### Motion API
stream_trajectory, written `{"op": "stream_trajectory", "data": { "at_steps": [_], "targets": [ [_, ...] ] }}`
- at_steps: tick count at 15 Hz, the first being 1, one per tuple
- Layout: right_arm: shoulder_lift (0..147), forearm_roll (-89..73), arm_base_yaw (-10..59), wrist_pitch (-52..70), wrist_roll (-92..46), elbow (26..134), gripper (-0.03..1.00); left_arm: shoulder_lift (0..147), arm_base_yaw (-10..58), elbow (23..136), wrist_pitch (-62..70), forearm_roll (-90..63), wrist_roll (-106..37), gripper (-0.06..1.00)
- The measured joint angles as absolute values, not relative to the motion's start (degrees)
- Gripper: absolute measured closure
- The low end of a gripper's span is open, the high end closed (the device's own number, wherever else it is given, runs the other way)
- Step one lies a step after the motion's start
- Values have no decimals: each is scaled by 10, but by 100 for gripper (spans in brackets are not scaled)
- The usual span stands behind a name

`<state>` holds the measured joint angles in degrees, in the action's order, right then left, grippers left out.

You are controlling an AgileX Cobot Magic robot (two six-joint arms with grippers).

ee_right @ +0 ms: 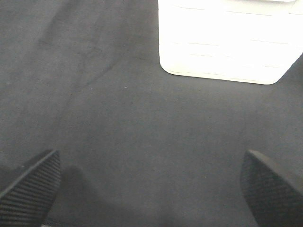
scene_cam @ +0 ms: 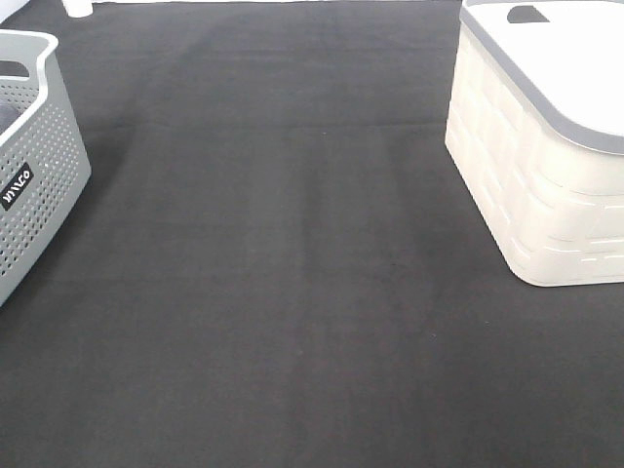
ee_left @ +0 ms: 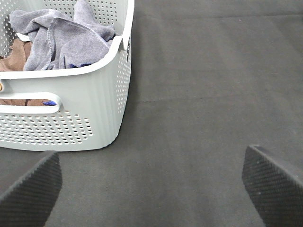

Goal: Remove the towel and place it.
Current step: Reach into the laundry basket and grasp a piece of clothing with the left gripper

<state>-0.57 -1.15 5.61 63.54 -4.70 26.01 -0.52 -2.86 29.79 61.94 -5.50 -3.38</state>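
Note:
The slate blue-grey towel [ee_left: 61,40] lies crumpled inside the grey perforated basket [ee_left: 85,101], on top of a brown cloth [ee_left: 14,59]. The basket also shows at the left edge of the exterior high view [scene_cam: 39,166], where the towel is mostly hidden. My left gripper [ee_left: 151,189] is open and empty above the dark mat, a short way off from the basket's side. My right gripper [ee_right: 151,189] is open and empty above the mat, short of the white basket [ee_right: 222,42]. Neither arm shows in the exterior high view.
A white brick-pattern basket with a grey rim [scene_cam: 546,166] stands at the right. A dark mat [scene_cam: 283,273] covers the table between the two baskets. A small white object [scene_cam: 78,6] sits at the far left edge.

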Motion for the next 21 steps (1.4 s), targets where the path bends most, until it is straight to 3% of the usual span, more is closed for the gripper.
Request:
{"op": "stream_trajectory", "data": {
  "at_steps": [17, 21],
  "targets": [
    [-6, -11, 56, 635, -47, 260, -1, -5, -29, 298, 620, -55, -34, -3],
    [-6, -11, 56, 635, -47, 260, -1, 115, -29, 370, 678, -54, -34, -3]
  ]
}}
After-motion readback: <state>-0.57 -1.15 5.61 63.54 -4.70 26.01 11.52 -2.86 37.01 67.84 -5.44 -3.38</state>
